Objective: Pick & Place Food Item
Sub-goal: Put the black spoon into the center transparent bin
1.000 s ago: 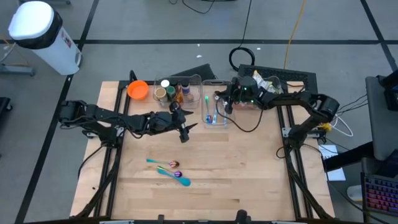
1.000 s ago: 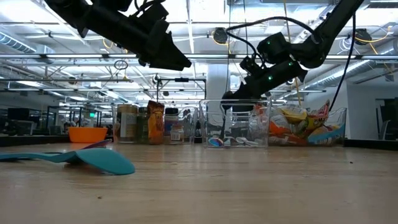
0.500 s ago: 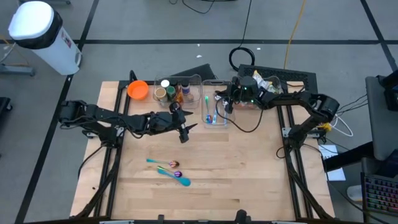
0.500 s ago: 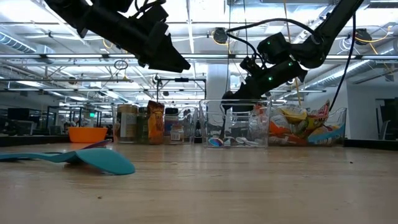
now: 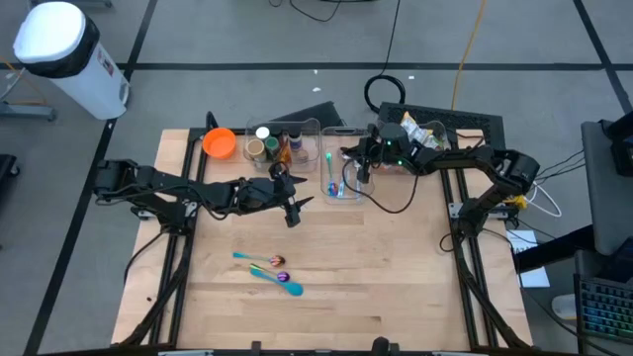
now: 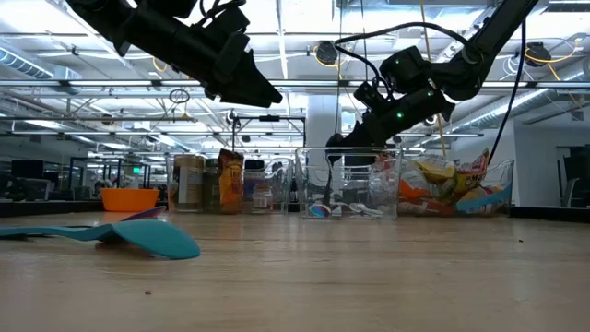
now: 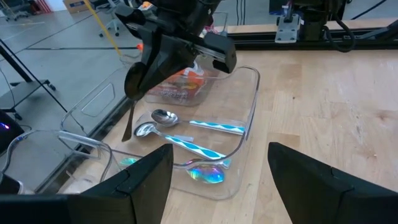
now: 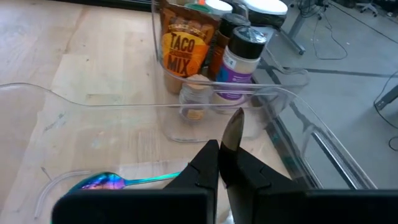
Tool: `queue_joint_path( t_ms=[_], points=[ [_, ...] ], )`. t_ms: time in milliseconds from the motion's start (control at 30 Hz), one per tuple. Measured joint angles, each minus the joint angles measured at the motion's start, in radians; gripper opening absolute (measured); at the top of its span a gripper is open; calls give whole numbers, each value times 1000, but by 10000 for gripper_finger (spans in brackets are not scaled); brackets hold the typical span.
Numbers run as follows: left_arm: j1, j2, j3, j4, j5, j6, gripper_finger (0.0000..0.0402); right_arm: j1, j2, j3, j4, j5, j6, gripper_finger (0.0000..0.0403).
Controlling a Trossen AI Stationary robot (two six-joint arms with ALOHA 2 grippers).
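Note:
My right gripper [image 8: 222, 149] hangs over the clear bin [image 7: 252, 99] at the table's far side, shut on a thin dark utensil [image 7: 128, 121]. Several shiny spoons [image 7: 165, 118] lie on the bin's floor. To the left, a second clear bin [image 5: 282, 143] holds the food items: a taco mix packet [image 8: 186, 46] and spice jars [image 8: 244, 53]. Right of the gripper, a third bin [image 6: 452, 184] holds snack bags. My left gripper [image 5: 294, 210] hovers open above the table's middle, nothing between its fingers. My right gripper pinches the utensil's upper end [image 8: 231, 146] between its two fingertips. The fingers slant down from the table's right side. The utensil hangs below them into the clear bin, its lower end [image 7: 125, 138] near the spoons; whether it touches the bin floor, I cannot tell.
An orange bowl [image 5: 219, 142] stands at the far left. A teal spoon and two spoons [image 5: 269, 269] with shiny bowls lie on bare wood toward the near side. Dark frame rails run along both sides of the table.

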Motion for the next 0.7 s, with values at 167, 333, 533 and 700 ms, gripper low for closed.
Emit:
queue_joint_path(
  t_ms=[167, 333, 533, 700],
  points=[
    [0, 0, 0, 0, 0, 0, 266, 5, 0, 0, 0, -1, -11, 9],
    [0, 0, 0, 0, 0, 0, 266, 4, 0, 0, 0, 0, -12, 9],
    [0, 0, 0, 0, 0, 0, 266, 4, 0, 0, 0, 0, -33, 9],
    [0, 0, 0, 0, 0, 0, 266, 4, 0, 0, 0, 0, -35, 29]
  ],
)
